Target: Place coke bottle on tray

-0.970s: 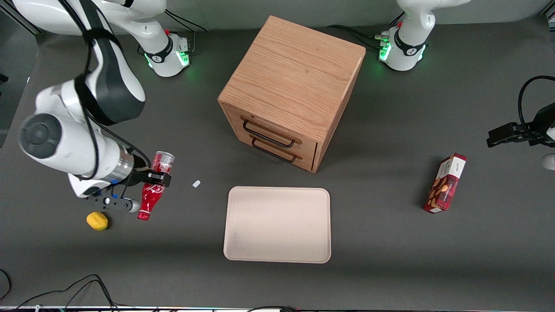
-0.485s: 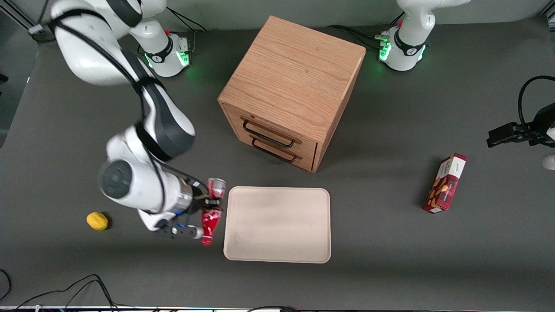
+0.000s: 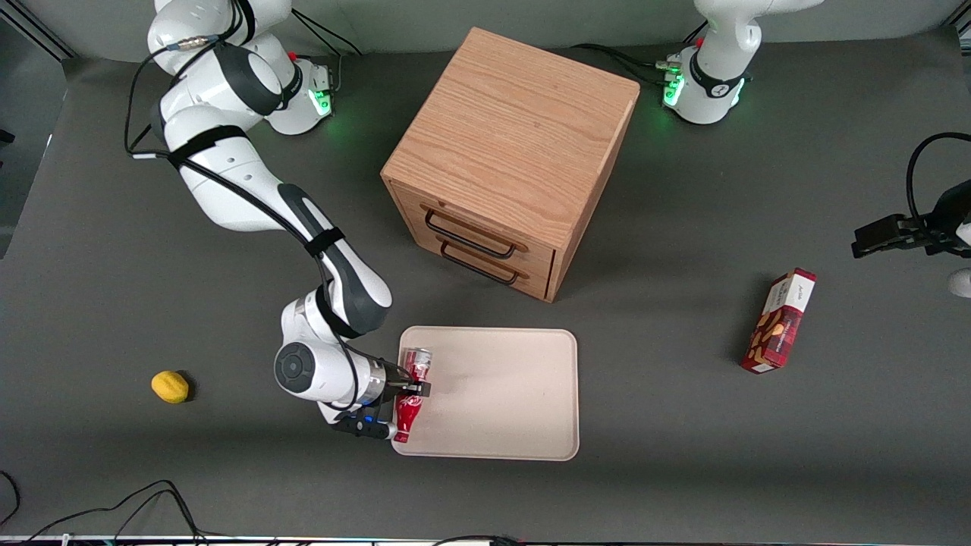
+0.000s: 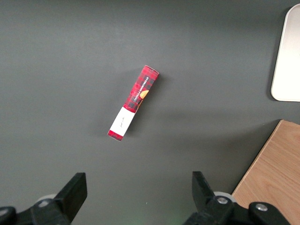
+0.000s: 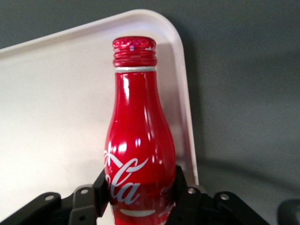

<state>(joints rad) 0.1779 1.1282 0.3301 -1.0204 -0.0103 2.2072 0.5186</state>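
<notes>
Coke bottle (image 3: 410, 391), slim and red with white script lettering and a red cap, lies sideways in my two-finger gripper (image 3: 410, 390), the black fingers (image 5: 99, 193) clamped on its body. I hold it over the flat cream-beige tray (image 3: 501, 402), at the rim on the working arm's end; I cannot tell whether it touches the tray. The bottle's cap points toward the front camera, its silver base toward the wooden drawer cabinet (image 3: 510, 159). A yellow lemon (image 3: 170, 386) sits well apart toward the working arm's end, a red rectangular carton (image 3: 780, 321) toward the parked arm's.
</notes>
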